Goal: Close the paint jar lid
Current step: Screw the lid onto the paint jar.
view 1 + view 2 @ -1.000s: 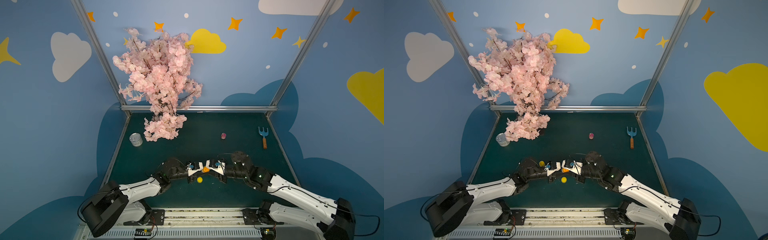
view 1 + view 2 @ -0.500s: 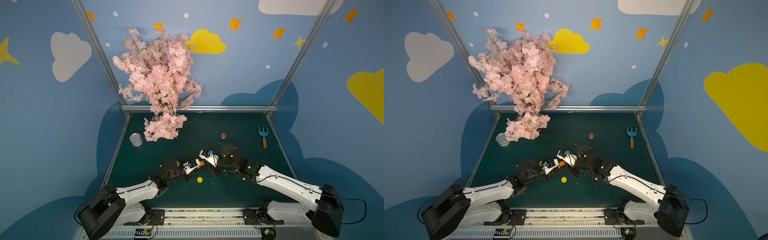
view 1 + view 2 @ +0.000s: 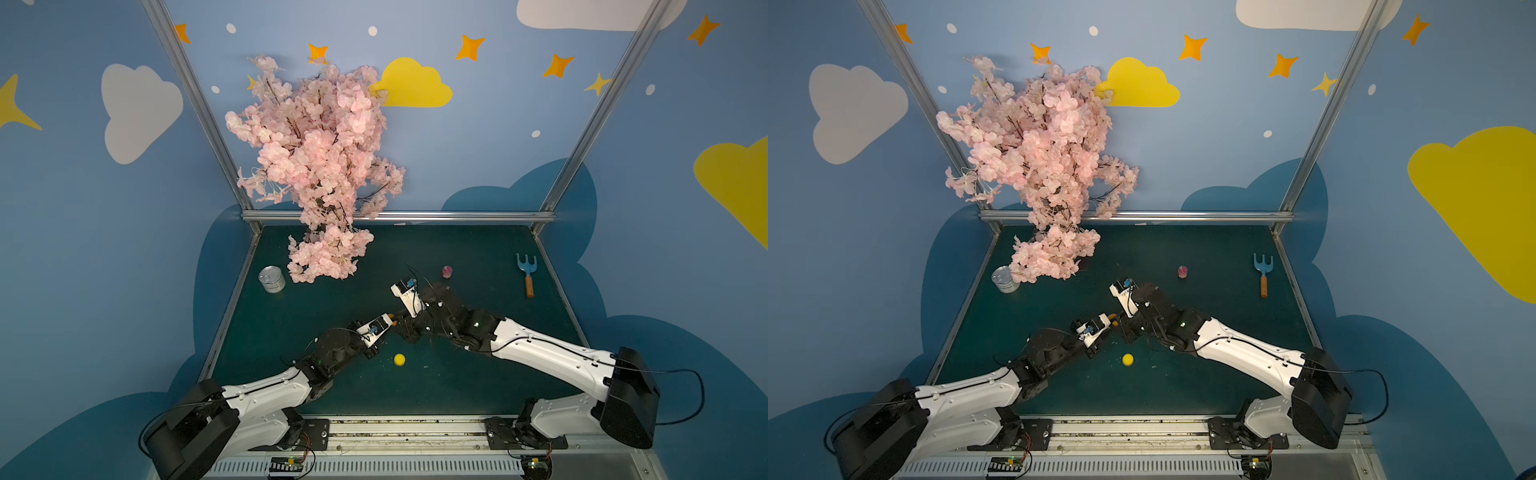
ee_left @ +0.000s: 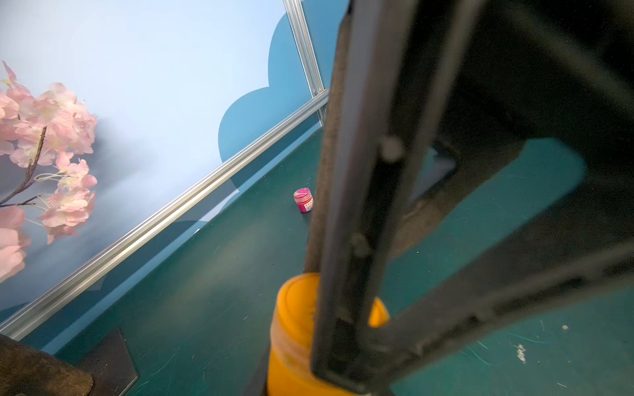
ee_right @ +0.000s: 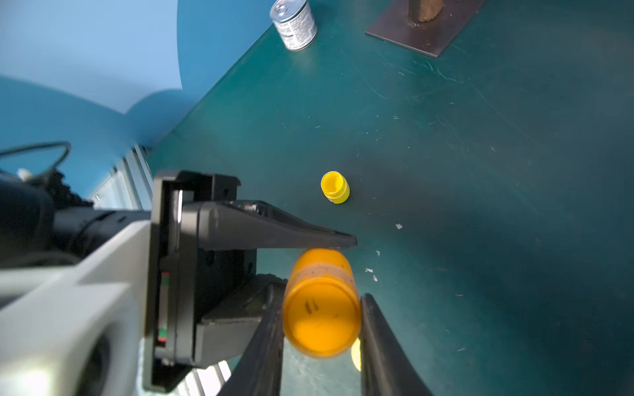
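With left pincer (image 3: 392,320) and right pincer (image 5: 320,295) clamped on the orange paint jar (image 5: 322,319) below frame centre, twist squarely, axes aligned

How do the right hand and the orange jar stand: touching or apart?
Touching. In the right wrist view the right hand clamps the orange jar: one finger presses on each side of it, with no gap.
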Action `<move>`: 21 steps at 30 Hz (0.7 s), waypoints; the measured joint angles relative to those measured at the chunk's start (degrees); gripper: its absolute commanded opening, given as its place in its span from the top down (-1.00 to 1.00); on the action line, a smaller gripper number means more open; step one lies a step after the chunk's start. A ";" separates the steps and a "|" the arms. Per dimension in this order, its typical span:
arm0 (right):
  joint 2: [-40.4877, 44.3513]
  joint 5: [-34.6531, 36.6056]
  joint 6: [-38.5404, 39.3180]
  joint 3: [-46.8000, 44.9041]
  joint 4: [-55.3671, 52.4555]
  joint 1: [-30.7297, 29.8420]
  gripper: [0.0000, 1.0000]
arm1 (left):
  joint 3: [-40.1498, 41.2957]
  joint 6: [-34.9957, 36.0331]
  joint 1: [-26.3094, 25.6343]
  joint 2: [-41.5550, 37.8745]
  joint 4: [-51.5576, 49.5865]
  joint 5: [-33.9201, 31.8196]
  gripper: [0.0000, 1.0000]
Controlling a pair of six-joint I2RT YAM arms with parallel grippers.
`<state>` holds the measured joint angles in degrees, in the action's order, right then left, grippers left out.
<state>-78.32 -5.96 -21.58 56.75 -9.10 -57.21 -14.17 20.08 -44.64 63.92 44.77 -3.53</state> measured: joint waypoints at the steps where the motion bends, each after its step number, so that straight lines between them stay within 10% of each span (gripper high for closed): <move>1: 0.02 0.07 -1.16 -0.28 0.55 0.00 0.68 | 0.02 0.13 -0.02 0.00 0.00 -0.24 0.57; 11: 3.17 2.10 -7.21 -3.32 1.31 -0.28 -0.23 | 0.15 1.09 -0.39 -0.94 3.15 -1.42 0.56; 21: 17.86 7.43 -3.37 -12.50 0.90 -0.28 -0.41 | -1.18 0.96 -0.22 1.03 4.42 1.64 0.54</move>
<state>-60.47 1.48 -24.95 44.25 -8.21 -57.49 -15.35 21.04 -44.86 64.95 49.19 -1.89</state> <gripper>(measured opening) 0.707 0.302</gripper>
